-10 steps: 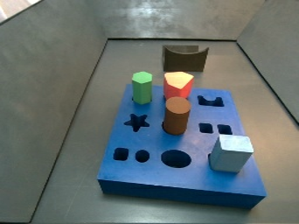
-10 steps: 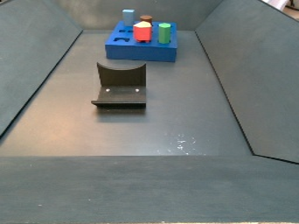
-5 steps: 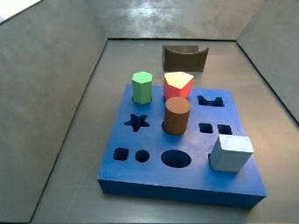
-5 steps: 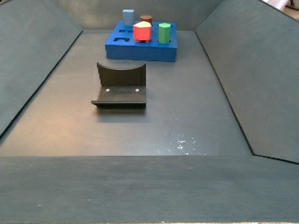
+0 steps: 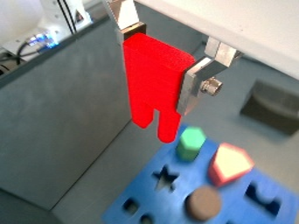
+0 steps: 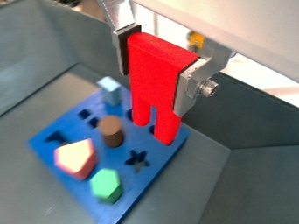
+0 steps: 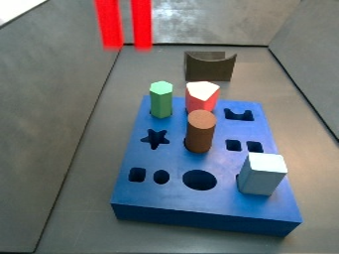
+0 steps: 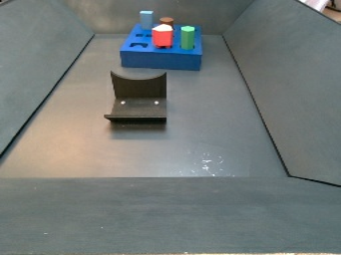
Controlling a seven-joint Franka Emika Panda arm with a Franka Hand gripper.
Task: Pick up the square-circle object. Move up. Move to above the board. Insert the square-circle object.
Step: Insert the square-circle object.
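Note:
My gripper (image 5: pixel 160 57) is shut on the square-circle object (image 5: pixel 152 79), a tall bright red block held by its solid top, two prongs pointing down. Both wrist views show it between the silver fingers (image 6: pixel 122 48). In a side view only its two prongs (image 7: pixel 122 25) show, hanging at the picture's upper edge, above the grey floor beyond the board's far left corner; the gripper is out of frame there. The board (image 7: pixel 169 159) is a blue slab with cutout holes, below and ahead of the block in both wrist views (image 5: pixel 173 203) (image 6: pixel 122 149). It also shows far off in a side view (image 8: pixel 160 60).
On the board stand a green hexagonal block (image 7: pixel 161 99), a red-and-white pentagonal block (image 7: pixel 201 96), a brown cylinder (image 7: pixel 200 131) and a pale grey-blue cube (image 7: pixel 263 174). The fixture (image 7: pixel 209 66) stands on the floor just beyond the board. Sloping grey walls enclose the floor.
The red block's prongs have come into a side view at its upper edge, where nothing hung before. The board and its blocks have not moved.

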